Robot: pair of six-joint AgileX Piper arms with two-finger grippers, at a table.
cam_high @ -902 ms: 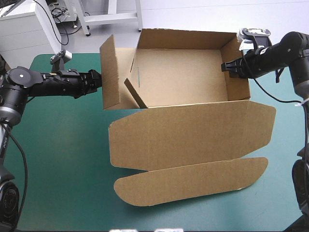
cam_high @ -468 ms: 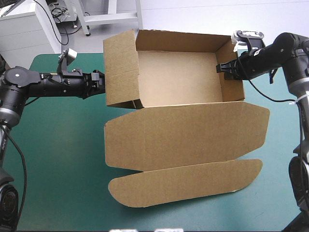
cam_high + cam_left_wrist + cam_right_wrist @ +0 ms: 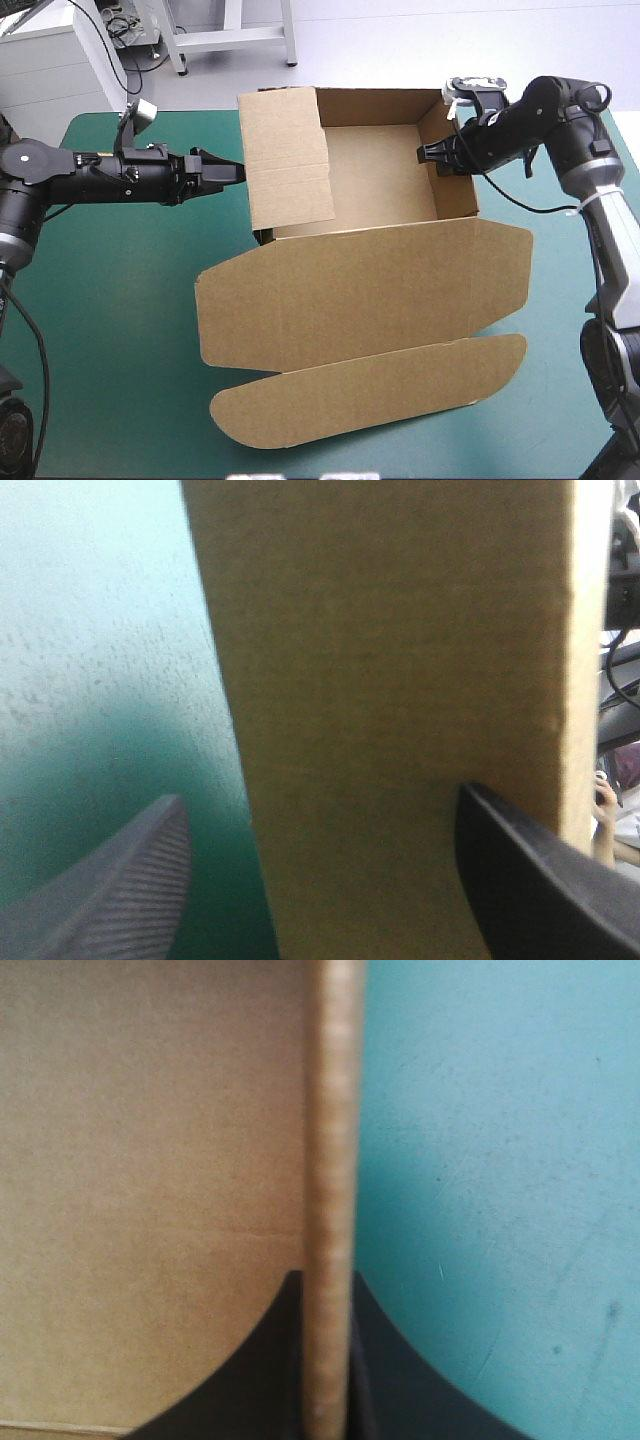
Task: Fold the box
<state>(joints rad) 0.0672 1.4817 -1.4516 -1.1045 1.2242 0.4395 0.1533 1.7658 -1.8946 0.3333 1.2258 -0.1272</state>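
The brown box (image 3: 370, 170) stands at the table's far middle as an open tray, its walls raised. Its lid (image 3: 360, 290) lies flat toward the front, with a long rounded flap (image 3: 370, 385) at the lid's front edge. The box's left wall flap (image 3: 290, 160) leans inward over the tray floor. My left gripper (image 3: 232, 171) is open at that flap's outer face, and in the left wrist view the board (image 3: 400, 680) stands between the spread fingers (image 3: 320, 798). My right gripper (image 3: 430, 156) is shut on the right wall, whose edge (image 3: 335, 1110) runs between the fingers (image 3: 328, 1280).
The teal-green cover (image 3: 120, 300) stretches to the left and right of the box. The lid's rounded flap reaches close to the table's front edge. The box's back wall stands at the table's far edge.
The left wall flap swung from standing outward to leaning over the tray. My right gripper pulled the right wall leftward, and the left gripper advanced right. The whole box turned slightly.
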